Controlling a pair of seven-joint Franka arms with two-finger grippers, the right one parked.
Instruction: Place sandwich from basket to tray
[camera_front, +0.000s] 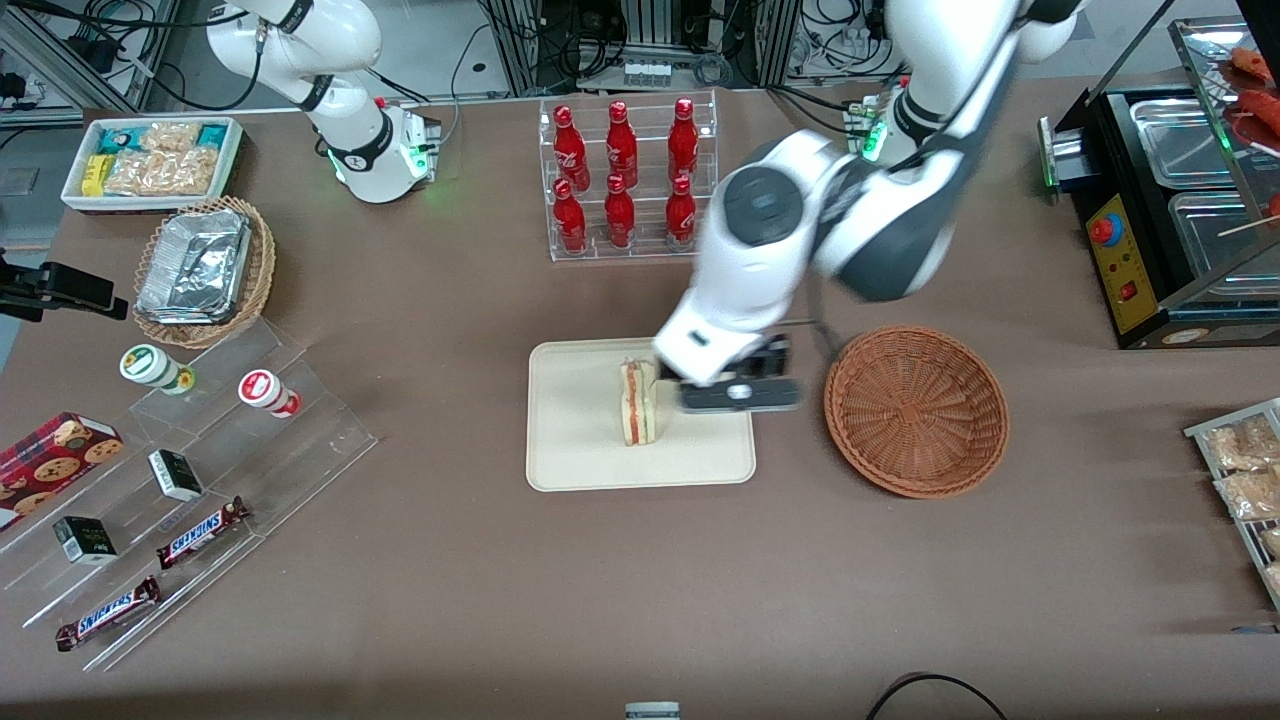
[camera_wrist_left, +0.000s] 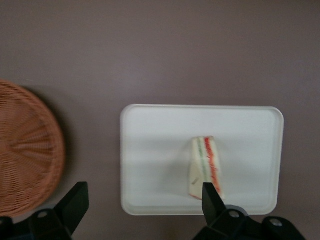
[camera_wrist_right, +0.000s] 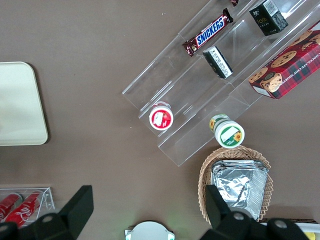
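Note:
The sandwich (camera_front: 638, 403), a pale wedge with red and green filling, stands on its edge on the cream tray (camera_front: 580, 440). Nothing lies in the reddish-brown wicker basket (camera_front: 915, 410), which sits beside the tray toward the working arm's end of the table. My left gripper (camera_front: 735, 385) hovers above the tray's edge nearest the basket, open and holding nothing. In the left wrist view the sandwich (camera_wrist_left: 206, 167) rests on the tray (camera_wrist_left: 155, 150), the basket (camera_wrist_left: 25, 150) sits alongside, and the gripper (camera_wrist_left: 145, 192) shows its black fingers spread wide apart.
A clear rack of red bottles (camera_front: 625, 180) stands farther from the camera than the tray. Toward the parked arm's end are a tan basket of foil trays (camera_front: 205, 270), a white snack bin (camera_front: 150, 160) and acrylic steps with snacks (camera_front: 180, 500). A black food warmer (camera_front: 1180, 200) stands at the working arm's end.

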